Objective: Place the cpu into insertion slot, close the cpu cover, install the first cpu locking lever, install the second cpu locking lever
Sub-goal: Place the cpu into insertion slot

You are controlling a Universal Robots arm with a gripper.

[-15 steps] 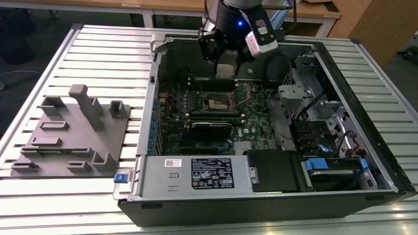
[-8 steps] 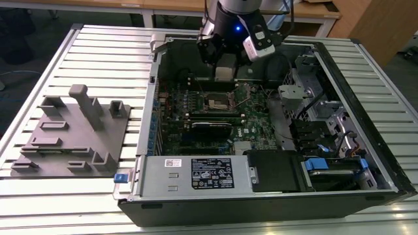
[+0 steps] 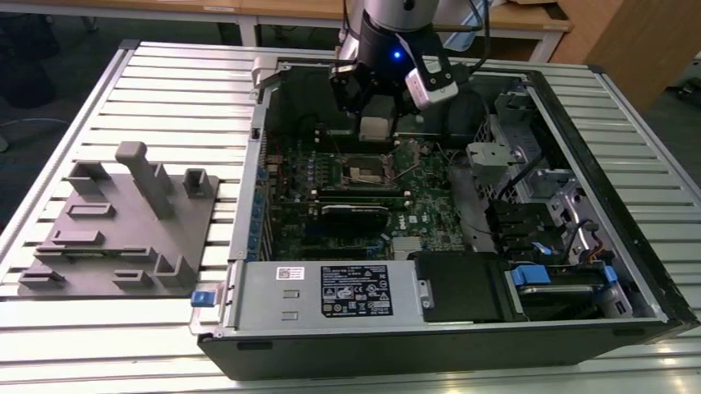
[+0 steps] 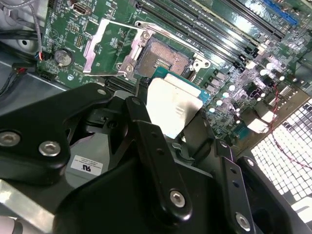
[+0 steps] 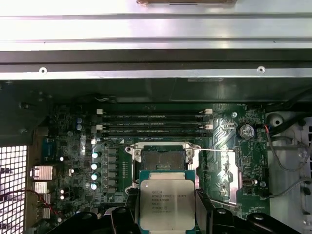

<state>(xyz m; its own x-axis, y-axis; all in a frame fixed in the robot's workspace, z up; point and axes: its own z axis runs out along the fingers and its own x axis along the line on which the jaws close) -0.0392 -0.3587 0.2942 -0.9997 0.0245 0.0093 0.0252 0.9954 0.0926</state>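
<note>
Slot (image 5: 162,158) uncovered, open from above; cover (image 4: 95,48) swung aside. Gripper (image 5: 166,219) holding cpu (image 4: 173,109) hangs close above it. Case wall (image 3: 259,131) at exterior view's left, metal cage (image 3: 498,156) right.

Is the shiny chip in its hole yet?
Not yet. The gripper holds the cpu, and the insertion slot lies empty.
</note>
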